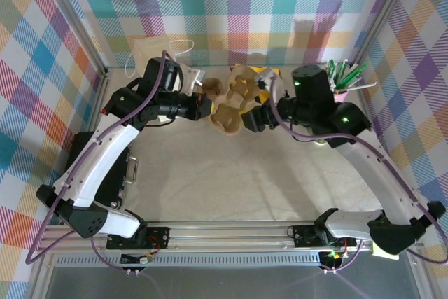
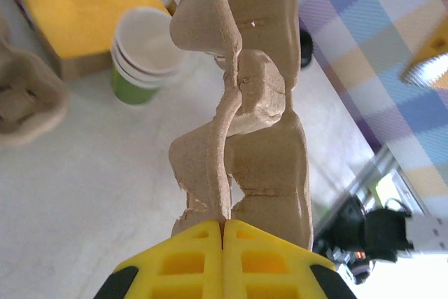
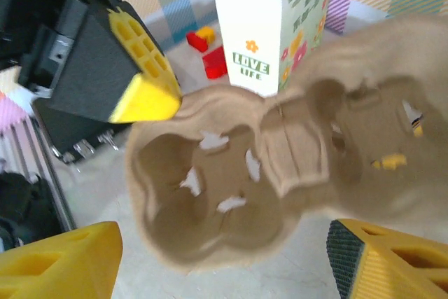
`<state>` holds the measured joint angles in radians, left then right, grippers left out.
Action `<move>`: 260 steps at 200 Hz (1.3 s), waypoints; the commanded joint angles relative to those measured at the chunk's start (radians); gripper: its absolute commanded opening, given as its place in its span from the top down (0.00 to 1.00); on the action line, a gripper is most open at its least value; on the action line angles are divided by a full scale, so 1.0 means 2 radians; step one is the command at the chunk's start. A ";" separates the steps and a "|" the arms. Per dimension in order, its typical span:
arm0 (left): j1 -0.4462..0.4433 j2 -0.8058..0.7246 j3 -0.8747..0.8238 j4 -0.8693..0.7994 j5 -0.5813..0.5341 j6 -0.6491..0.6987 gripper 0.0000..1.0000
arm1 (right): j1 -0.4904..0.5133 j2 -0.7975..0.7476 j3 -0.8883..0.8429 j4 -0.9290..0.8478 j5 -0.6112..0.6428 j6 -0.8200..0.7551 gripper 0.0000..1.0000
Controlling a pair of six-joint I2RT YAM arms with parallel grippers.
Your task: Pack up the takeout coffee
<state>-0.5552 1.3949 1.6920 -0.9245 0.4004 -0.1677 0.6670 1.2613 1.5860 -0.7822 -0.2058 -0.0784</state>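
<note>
From above, the left arm (image 1: 105,166) reaches across the pale bench (image 1: 224,187) to a brown moulded-pulp cup tray (image 1: 231,99) near the far wall. The left jaws are closed on the tray's left edge. The right arm (image 1: 378,166) comes in from the other side, and the right jaws sit at the tray's right end. A pink holder of pens (image 1: 343,82) stands in the far right corner, and a pale paper bag with handles (image 1: 157,54) lies at the far left.

In the left wrist view, the yellow fingers (image 2: 182,264) are pressed together on the rim of the tray (image 2: 259,103), seen edge-on. The small paper cup with a white top and green base (image 2: 143,57) stands upright on the bench. It is just beside a yellow-topped box (image 2: 84,5) and apart from both arms' jaws.

In the right wrist view, the right jaws are wide open, with one finger (image 3: 56,264) on either side of the tray's (image 3: 280,166) near end. A white printed paper bag (image 3: 269,26) stands behind the tray.
</note>
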 commanded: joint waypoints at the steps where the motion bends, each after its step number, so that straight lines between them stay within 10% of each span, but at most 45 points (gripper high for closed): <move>1: -0.003 -0.024 -0.008 -0.039 0.044 0.025 1.00 | 0.028 0.027 0.029 -0.064 0.078 -0.052 0.22; 71: -0.003 -0.043 -0.026 -0.043 0.065 0.043 1.00 | 0.063 0.080 0.054 -0.082 0.151 -0.069 0.21; 260: -0.003 -0.049 -0.044 -0.022 0.077 0.039 1.00 | 0.071 0.097 0.017 -0.041 0.095 -0.073 0.29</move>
<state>-0.5560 1.3243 1.6123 -0.9897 0.5339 -0.0959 0.8009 1.4448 1.6318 -0.8829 0.0166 -0.2245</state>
